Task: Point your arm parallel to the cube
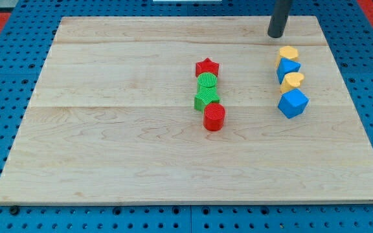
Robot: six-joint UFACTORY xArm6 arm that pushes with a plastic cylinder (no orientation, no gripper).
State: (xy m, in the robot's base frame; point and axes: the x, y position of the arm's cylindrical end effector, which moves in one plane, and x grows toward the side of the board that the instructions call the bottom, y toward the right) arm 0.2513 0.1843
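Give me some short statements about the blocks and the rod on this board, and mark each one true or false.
1. My tip touches the red star. False: it stands apart, near the view's top, above the yellow hexagon.
2. The red cylinder ends the middle column at the bottom. True.
3. Two green blocks lie between the red ones. True.
4. The right column holds three blue blocks. False: two blue, two yellow.

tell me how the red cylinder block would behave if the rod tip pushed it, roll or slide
The red cylinder block stands on its flat end, so it would probably slide, not roll. It touches the green block, so pushing it toward the view's top would likely shove that block too.
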